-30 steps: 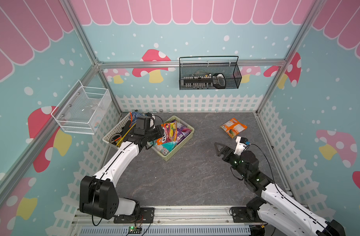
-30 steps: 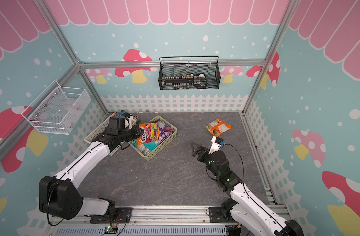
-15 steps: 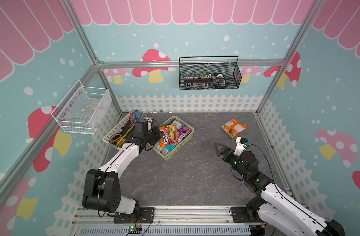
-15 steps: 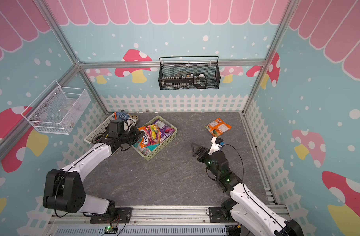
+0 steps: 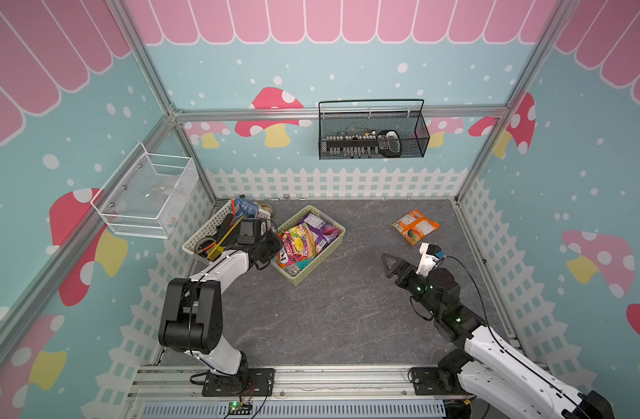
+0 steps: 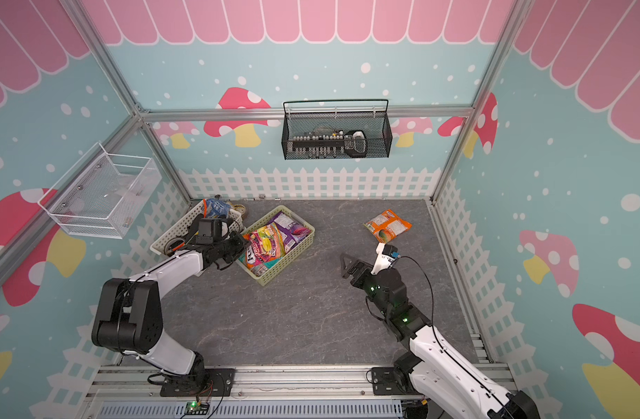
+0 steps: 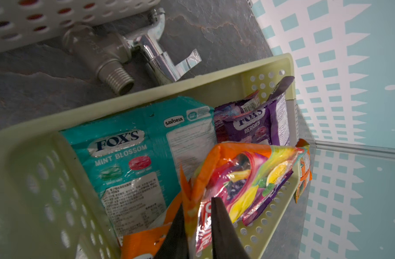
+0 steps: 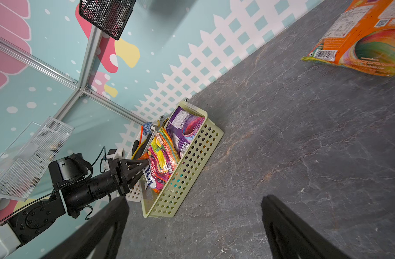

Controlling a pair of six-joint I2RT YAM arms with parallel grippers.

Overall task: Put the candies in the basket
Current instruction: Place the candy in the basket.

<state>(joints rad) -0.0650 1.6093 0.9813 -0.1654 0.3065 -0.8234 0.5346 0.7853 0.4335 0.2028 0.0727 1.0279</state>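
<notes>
1. Now your left gripper (image 7: 198,226) has its jaws narrowly apart around the edge of a glossy orange plastic candy bag (image 7: 241,177) inside the pale yellow-green perforated plastic basket (image 7: 30,179); whether they still pinch it, you cannot tell.
2. Your right gripper (image 8: 194,226) hangs wide, empty.
3. One orange bag (image 5: 414,227) lies on the grey floor (image 5: 347,308), well apart.

- Both top views are looking down steeply from high above the front edge, taking in the whole grey surface (image 5: 347,308) and both arms.
- The left wrist view is sitting close over the basket (image 7: 214,83).
- The right wrist view is looking low across the surface, sharing that basket (image 8: 192,161).
</notes>
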